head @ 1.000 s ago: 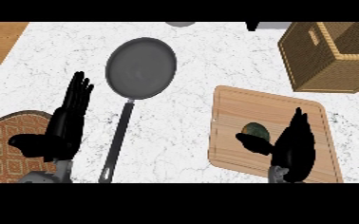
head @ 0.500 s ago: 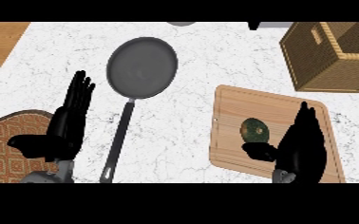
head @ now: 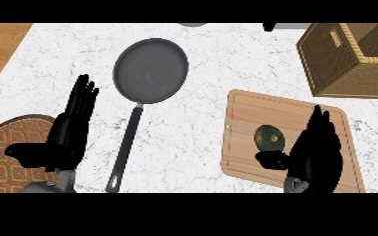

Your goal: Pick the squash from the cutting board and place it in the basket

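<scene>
Head view shows the right hand open beside the squash on the cutting board, lower right; reaching step, next closing round it before the basket

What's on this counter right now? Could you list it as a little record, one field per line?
squash: dark green, lying on the cutting board
right hand: open, beside the squash, thumb close to it
left hand: open, resting at the view's left
basket: wicker, upper right, beyond the board
frying pan: dark, centre, handle pointing toward the robot
round mat: patterned, lower left edge
</scene>
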You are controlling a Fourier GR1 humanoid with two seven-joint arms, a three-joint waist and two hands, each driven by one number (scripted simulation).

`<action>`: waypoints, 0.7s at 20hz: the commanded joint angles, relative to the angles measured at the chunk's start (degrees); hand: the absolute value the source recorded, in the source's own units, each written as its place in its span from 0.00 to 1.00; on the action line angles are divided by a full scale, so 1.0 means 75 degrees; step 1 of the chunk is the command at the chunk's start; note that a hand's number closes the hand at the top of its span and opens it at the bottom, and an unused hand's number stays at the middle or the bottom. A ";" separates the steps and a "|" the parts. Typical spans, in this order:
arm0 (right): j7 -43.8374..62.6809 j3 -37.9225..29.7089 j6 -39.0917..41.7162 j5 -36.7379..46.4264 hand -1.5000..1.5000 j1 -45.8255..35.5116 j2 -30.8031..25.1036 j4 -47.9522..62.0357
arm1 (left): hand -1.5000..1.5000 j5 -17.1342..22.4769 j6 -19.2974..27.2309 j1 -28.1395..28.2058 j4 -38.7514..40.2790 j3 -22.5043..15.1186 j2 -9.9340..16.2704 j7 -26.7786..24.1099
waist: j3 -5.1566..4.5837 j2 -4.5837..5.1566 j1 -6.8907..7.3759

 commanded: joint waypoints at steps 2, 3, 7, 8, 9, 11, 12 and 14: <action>0.1839 0.0093 0.0021 0.0096 0.00 -0.0366 0.0027 0.0329 | 0.50 -0.0070 -0.0051 -0.0229 0.0464 0.0072 -0.0202 -0.0180 | 0.0004 0.0034 -0.0042; 0.1839 -0.0211 0.0518 0.0072 0.00 -0.0285 0.0027 -0.0068 | 0.50 -0.0066 0.0012 0.0209 -0.0105 -0.0041 -0.0127 -0.0008 | 0.0007 -0.0003 -0.0002; 0.1839 -0.0030 -0.0021 0.0046 0.00 -0.0276 0.0027 0.0321 | 0.50 -0.0043 -0.0225 0.0008 0.0266 0.0192 -0.0050 -0.0233 | 0.0006 0.0026 -0.0007; 0.1839 -0.0070 -0.0006 0.0109 0.00 -0.0347 0.0027 0.0457 | 0.50 -0.0281 0.0033 0.0145 -0.0041 -0.0171 -0.0288 -0.0165 | 0.0010 0.0015 0.0021; 0.1839 -0.0229 0.0286 -0.0064 0.00 -0.0611 0.0027 0.0354 | 0.50 -0.0252 -0.0032 0.0236 -0.0106 -0.0196 -0.0251 -0.0118 | 0.0007 0.0012 0.0043; 0.1839 -0.0100 -0.0043 -0.0020 0.00 -0.0224 0.0027 0.0373 | 0.50 -0.0145 -0.0205 0.0127 0.0225 0.0113 -0.0142 -0.0293 | 0.0006 0.0016 -0.0015; 0.1839 -0.0196 0.0068 -0.0044 0.00 -0.0193 0.0027 0.0316 | 0.50 -0.0329 0.0141 0.0185 -0.0151 -0.0158 -0.0387 -0.0098 | 0.0011 0.0001 -0.0006; 0.1839 -0.0119 0.0330 -0.0074 0.00 -0.0203 0.0027 0.0104 | 0.50 -0.0293 -0.0005 0.0030 0.0234 -0.0028 -0.0381 -0.0145 | 0.0008 0.0006 -0.0052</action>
